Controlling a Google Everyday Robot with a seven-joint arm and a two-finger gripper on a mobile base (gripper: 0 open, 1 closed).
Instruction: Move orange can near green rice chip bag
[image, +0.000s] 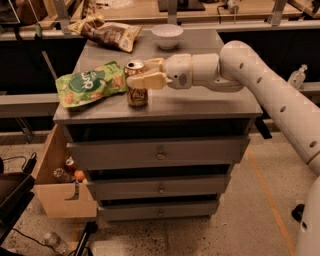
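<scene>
The small orange-gold aluminium can (136, 93) has a shiny silver metal top and is clasped by the smooth, matt cream plastic gripper (138, 73) above the dull, matt grey cabinet top (200, 102). Just beside it, the bright green snack bag (89, 85) is glossy, crinkled film.
</scene>
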